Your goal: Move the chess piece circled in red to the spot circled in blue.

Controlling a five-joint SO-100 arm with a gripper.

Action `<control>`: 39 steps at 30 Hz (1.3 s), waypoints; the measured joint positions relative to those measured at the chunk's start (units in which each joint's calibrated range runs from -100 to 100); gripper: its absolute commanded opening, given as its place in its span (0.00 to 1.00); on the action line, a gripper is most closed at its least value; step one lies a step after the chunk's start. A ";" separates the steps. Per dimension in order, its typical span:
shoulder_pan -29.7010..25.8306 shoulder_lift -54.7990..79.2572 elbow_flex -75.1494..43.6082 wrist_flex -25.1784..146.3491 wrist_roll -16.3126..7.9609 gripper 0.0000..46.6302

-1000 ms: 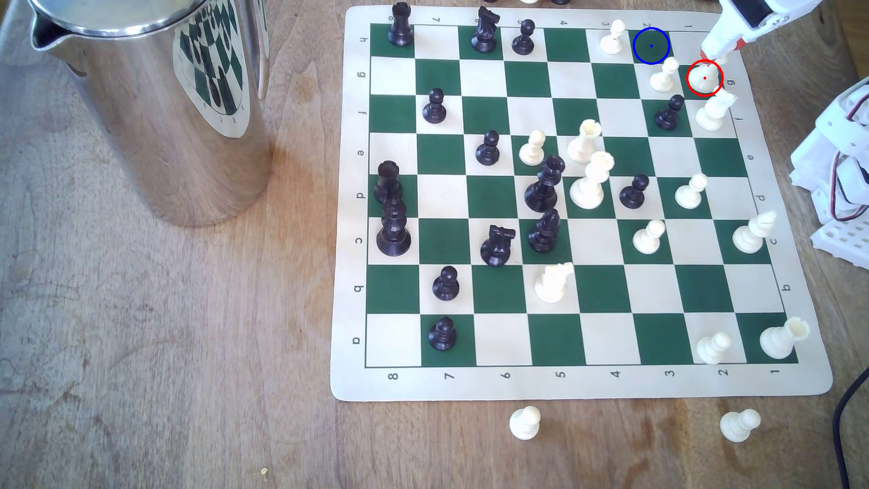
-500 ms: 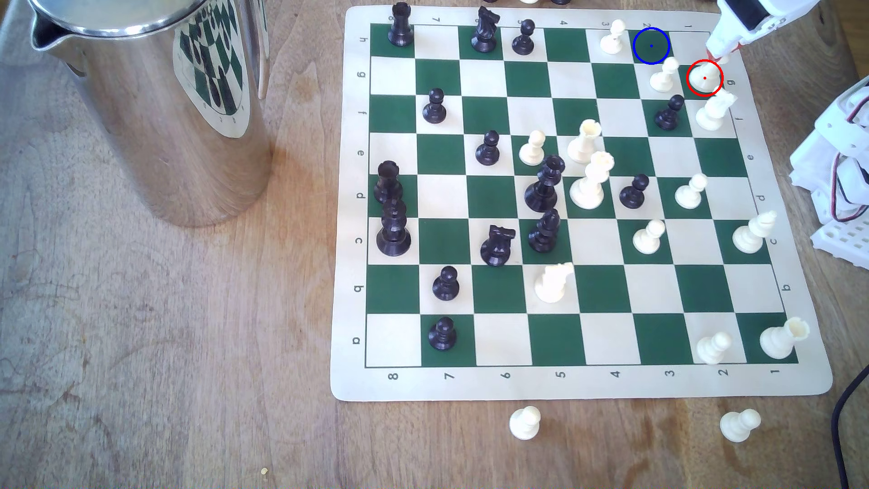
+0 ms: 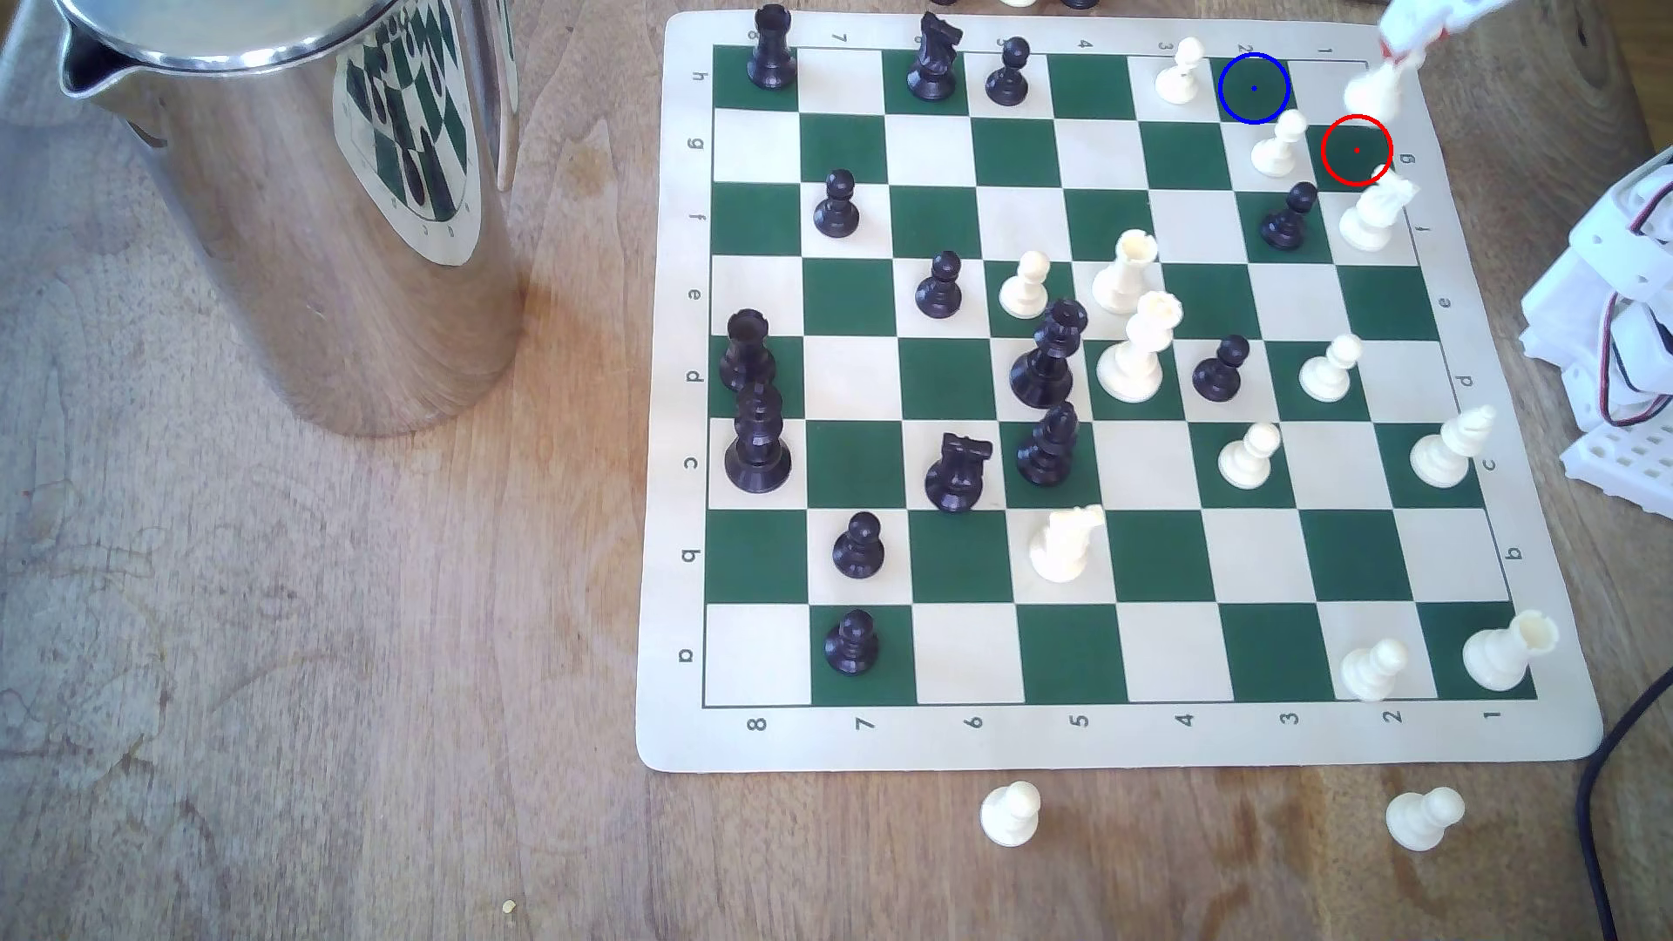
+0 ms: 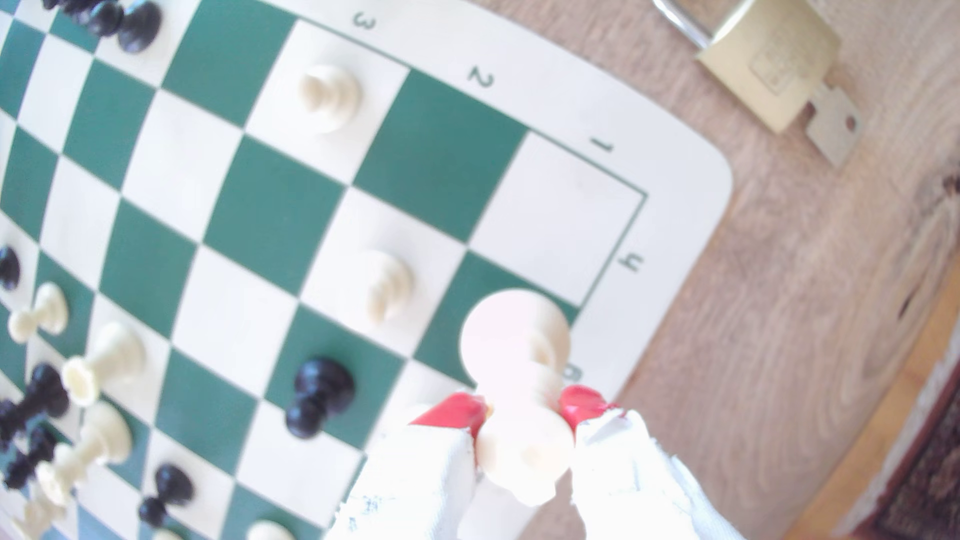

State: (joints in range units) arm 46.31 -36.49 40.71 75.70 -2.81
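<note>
**Operator:** Status of the tall cream-white plastic chess piece with the wide round base [image 3: 1374, 89]?

**Technician:** It is hanging clear of the board, above the far corner at the exterior view's right. The red-tipped white gripper [image 4: 524, 410] is clamping it by the slender upper body, jaws closed on the piece, so the base [image 4: 506, 332] is swinging free below and pointing away from the wrist camera. The red-ringed green square [image 3: 1356, 150] is standing vacant.

**Operator:** Where is the risk building?

**Technician:** First, the grip. The red pads [image 4: 457, 410] are pinching a narrow, tapering section, so in my judgement the piece is liable to pivot or slip if the arm is accelerating sharply. It is already looking tilted in the exterior view.

**Operator:** And the path?

**Technician:** The blue-circled dark green square [image 3: 1254, 88] is lying just beside the piece, one file across. Two short round-headed cream pawns are crowding it: one [image 3: 1179, 71] on the neighbouring square at the exterior view's left, another [image 3: 1276, 145] on the square directly in front of it. A low or swinging base is likely to be clipping either pawn.

**Operator:** Anything at placement?

**Technician:** A tilted base is risking a landing on its rim, toppling the piece or leaving it straddling the square's border.
</note>
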 measured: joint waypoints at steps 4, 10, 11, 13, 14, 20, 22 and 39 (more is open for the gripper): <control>-1.62 1.51 -7.86 2.39 -0.93 0.00; -4.65 5.45 -11.03 0.72 -1.95 0.00; -4.72 5.87 -11.21 0.40 -2.00 0.00; -4.72 7.54 -11.21 -1.20 -2.05 0.00; -4.72 8.63 -11.30 -1.91 -2.05 0.00; -3.98 15.75 -11.39 -6.93 -1.81 0.00; -3.76 16.84 -11.39 -8.05 -1.81 0.00; -3.91 23.88 -11.39 -12.51 -1.81 0.00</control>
State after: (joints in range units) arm 42.40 -12.61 29.33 63.19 -4.62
